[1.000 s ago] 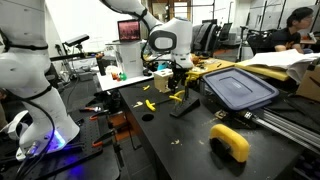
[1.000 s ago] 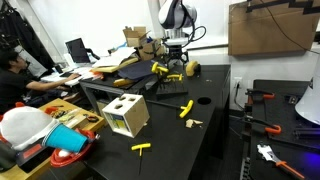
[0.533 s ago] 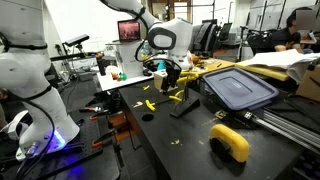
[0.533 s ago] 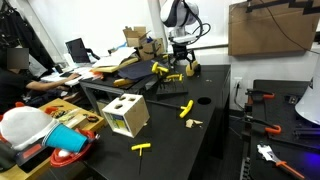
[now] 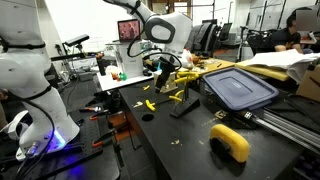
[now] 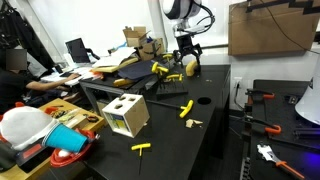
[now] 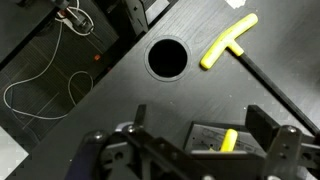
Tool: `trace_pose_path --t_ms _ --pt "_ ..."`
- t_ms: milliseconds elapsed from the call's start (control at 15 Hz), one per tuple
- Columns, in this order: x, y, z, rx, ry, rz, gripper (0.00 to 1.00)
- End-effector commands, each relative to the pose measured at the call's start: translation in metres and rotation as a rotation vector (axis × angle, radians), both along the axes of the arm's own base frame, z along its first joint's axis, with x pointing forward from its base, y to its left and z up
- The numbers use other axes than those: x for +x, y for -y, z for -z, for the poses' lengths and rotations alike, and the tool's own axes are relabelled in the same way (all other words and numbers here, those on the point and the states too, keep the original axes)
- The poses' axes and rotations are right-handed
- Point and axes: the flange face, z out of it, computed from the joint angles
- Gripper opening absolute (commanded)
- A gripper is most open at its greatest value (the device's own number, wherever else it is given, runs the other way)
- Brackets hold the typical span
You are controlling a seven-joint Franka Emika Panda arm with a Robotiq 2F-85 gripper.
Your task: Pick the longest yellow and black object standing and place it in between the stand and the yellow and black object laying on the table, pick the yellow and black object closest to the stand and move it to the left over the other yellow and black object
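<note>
Yellow-and-black T-handle hex key (image 7: 229, 141) standing in dark stand (image 7: 205, 135), right below black Robotiq gripper (image 7: 202, 125) with jaws spread wide, nothing held. Probably light and stiff, plastic handle maybe slick. Best pinched across yellow crossbar, lifted straight up.
</note>
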Motion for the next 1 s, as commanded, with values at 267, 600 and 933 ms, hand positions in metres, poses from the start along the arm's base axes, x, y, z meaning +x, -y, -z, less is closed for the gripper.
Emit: trace_pose_path --t_ms 267,600,933 --pt "-0.005 0.056 -0.02 -0.02 0.081 0.148 1.0" --pt "-0.003 0.059 -0.043 0.004 0.092 0.061 1.0" --pt "0.005 0.039 -0.056 0.036 0.058 -0.121 1.0"
